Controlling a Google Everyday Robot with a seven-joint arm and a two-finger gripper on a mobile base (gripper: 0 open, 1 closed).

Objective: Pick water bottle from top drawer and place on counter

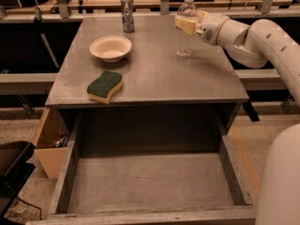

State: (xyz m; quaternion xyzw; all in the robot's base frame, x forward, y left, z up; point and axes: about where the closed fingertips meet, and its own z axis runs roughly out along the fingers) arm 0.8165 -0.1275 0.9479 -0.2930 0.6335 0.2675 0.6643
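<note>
The clear ribbed water bottle (pixel 186 36) with a white cap stands upright at the back right of the grey counter (pixel 164 78), its base at or just above the surface. My gripper (pixel 187 24) comes in from the right and is shut on the bottle's upper body, its tan fingers (pixel 183 24) on either side of it. The top drawer (pixel 150 184) is pulled fully open below the counter's front edge, and its worn grey bottom holds nothing.
A silver can (pixel 127 14) stands at the back of the counter. A white bowl (pixel 110 48) and a green-and-yellow sponge (pixel 105 86) lie on its left half. A light wooden box (pixel 49 146) and a black bin (pixel 11 168) sit left of the drawer.
</note>
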